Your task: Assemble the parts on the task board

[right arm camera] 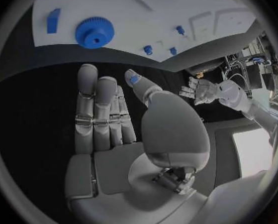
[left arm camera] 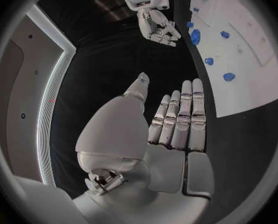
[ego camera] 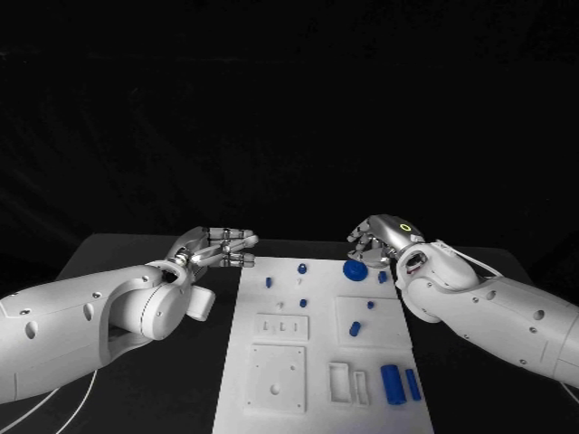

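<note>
The task board [ego camera: 327, 353] is seen in the lower middle of the head view, flat on the black tabletop [ego camera: 172, 380]. Small blue parts are scattered over it; a blue gear [ego camera: 355, 269] lies near the board's upper edge, and two blue cylinders [ego camera: 401, 383] rest at the lower right. The left hand [ego camera: 218, 248] is held above the board's upper left corner, the right hand [ego camera: 378, 239] above the gear. Both are kept empty, the left's fingers nearly straight, the right's bent, probably so that either can be lowered onto a part. No part is touched yet, so assembly is judged barely begun.
</note>
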Robot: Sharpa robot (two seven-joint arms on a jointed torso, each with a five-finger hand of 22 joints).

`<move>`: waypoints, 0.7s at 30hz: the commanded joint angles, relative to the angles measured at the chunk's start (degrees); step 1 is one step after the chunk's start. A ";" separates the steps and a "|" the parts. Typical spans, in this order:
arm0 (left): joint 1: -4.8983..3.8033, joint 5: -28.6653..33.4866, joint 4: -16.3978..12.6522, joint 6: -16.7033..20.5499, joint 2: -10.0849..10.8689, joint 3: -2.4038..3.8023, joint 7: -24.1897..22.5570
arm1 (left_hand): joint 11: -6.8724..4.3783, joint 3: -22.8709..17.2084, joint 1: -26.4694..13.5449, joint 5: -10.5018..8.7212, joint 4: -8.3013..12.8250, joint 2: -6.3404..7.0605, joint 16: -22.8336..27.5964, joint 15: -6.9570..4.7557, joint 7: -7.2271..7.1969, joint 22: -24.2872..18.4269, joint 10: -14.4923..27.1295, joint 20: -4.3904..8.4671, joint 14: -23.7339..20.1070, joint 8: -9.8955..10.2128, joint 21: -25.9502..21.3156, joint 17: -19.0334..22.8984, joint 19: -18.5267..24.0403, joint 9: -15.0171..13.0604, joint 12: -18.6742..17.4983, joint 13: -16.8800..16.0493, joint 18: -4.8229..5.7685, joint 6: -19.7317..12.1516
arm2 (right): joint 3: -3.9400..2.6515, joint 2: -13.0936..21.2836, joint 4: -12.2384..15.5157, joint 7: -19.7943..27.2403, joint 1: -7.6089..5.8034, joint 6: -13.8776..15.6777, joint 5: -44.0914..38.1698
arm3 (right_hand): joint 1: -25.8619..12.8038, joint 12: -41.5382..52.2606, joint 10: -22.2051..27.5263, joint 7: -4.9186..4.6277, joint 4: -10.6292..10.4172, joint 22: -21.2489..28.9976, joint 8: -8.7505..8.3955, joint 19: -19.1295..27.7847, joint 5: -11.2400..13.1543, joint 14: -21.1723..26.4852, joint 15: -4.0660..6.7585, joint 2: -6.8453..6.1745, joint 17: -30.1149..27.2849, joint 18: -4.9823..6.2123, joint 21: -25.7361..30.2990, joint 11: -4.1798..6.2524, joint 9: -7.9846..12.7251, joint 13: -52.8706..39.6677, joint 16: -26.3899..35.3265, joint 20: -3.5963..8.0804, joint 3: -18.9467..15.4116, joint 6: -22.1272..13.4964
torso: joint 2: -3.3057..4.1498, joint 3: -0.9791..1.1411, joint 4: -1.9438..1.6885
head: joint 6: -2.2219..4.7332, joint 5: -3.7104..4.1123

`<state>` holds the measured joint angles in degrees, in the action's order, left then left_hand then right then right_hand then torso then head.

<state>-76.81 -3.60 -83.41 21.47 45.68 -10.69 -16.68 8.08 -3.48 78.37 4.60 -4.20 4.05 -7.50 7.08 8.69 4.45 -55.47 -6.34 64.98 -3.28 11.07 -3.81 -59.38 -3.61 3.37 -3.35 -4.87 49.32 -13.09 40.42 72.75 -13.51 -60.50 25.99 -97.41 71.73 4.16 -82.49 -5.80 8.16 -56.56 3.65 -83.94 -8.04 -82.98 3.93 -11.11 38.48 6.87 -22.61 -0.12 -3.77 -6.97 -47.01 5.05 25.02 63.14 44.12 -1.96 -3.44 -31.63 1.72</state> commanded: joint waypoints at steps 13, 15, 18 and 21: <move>-0.09 -0.25 0.68 -0.59 -0.31 0.05 -0.45 | 0.01 -0.21 0.10 0.10 -0.06 0.51 -0.06 -0.17 -0.06 0.00 0.27 0.11 0.07 -0.12 0.38 -0.04 0.40 0.07 0.09 0.02 0.41 0.05 | -0.59 -0.17 -3.83 1.60 0.61 -11.30 2.16 | 1.70 55.58 8.09 -0.85 -2.84 -14.27 -0.01 -2.26 -5.69 -0.04 -0.38 1.28 21.84 -0.61 -14.62 -0.32 -0.11 -64.27 -13.59 -0.25 -15.29 -6.32 | -0.04 0.31 0.14 | -0.37 -0.21; -0.09 -0.25 0.74 -0.62 -0.37 0.05 -0.44 | 0.01 -0.21 0.10 0.10 -0.06 0.51 -0.06 -0.17 -0.06 0.00 0.27 0.11 0.07 -0.12 0.38 -0.04 0.40 0.07 0.09 0.02 0.41 0.05 | -0.59 -0.68 -4.52 1.50 0.77 -11.36 2.16 | 1.94 57.66 7.33 -0.87 -3.09 -15.09 -0.02 -2.33 -5.33 -0.19 -0.46 1.32 22.65 -0.55 -15.33 -0.38 -0.11 -65.72 -14.13 -0.34 -15.23 -6.32 | -0.06 0.28 0.16 | -0.57 -0.18; -0.08 -0.25 0.85 -0.69 -0.51 0.05 -0.44 | 0.01 -0.21 0.10 0.10 -0.06 0.51 -0.06 -0.17 -0.06 0.00 0.27 0.11 0.07 -0.12 0.38 -0.04 0.40 0.07 0.09 0.02 0.41 0.05 | -0.60 -1.48 -5.55 1.39 1.00 -11.50 2.18 | 2.10 59.47 6.78 -0.88 -3.60 -16.36 -0.01 -2.54 -5.32 -0.34 -0.50 1.18 23.45 -0.53 -16.13 -0.42 -0.12 -66.96 -14.75 -0.40 -14.99 -6.18 | 0.02 0.28 0.00 | -0.76 -0.12; -0.08 -0.26 0.93 -0.78 -0.63 0.05 -0.43 | 0.01 -0.21 0.10 0.10 -0.06 0.51 -0.06 -0.17 -0.06 0.00 0.27 0.11 0.07 -0.12 0.38 -0.04 0.40 0.07 0.09 0.02 0.41 0.05 | -0.61 -2.13 -6.38 1.28 1.20 -11.61 2.19 | 2.00 60.40 6.39 -0.83 -3.75 -17.07 -0.01 -2.69 -5.45 -0.41 -0.49 1.25 23.79 -0.59 -16.90 -0.40 -0.13 -67.56 -15.19 -0.39 -14.79 -5.89 | 0.12 0.26 -0.22 | -0.86 0.09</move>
<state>-76.83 -3.61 -82.44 21.39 45.19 -10.70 -16.69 8.08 -3.48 78.37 4.60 -4.20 4.04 -7.50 7.08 8.69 4.45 -55.47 -6.35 64.99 -3.28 11.07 -3.81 -59.38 -3.61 3.37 -3.35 -4.86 49.32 -13.66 38.47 66.65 -12.54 -59.38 16.40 -95.25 73.76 64.32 -76.30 -6.89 4.58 -73.53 3.80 -84.03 -13.54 -83.13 3.59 -9.95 62.22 5.84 -39.15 -0.29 -3.92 -74.46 -61.90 5.10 10.21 56.93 44.11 -1.67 -3.45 -32.37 1.65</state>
